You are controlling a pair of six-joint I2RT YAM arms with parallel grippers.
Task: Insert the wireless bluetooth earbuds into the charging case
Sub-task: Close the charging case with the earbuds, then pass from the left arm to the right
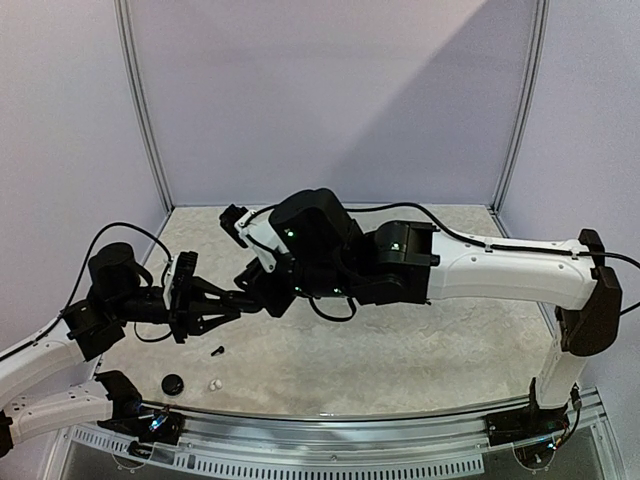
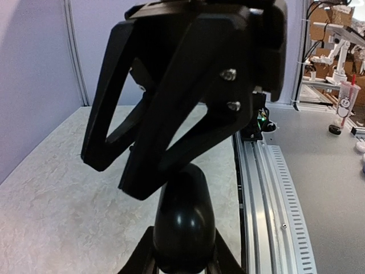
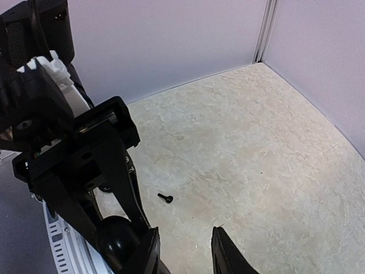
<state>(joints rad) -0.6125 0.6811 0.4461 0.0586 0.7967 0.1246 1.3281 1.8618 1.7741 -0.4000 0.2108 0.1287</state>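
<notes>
One black earbud (image 1: pixel 217 350), one white earbud (image 1: pixel 214 384), one black disc (image 1: pixel 172 383), one rounded black case (image 2: pixel 185 222) (two earbuds in all)

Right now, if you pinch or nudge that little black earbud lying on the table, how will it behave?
The black earbud looks tiny beside the right gripper, so it is probably very light and could skitter away when nudged. Its stemmed shape suggests it would pivot rather than roll far. On the smooth-looking table, it may slide.
</notes>
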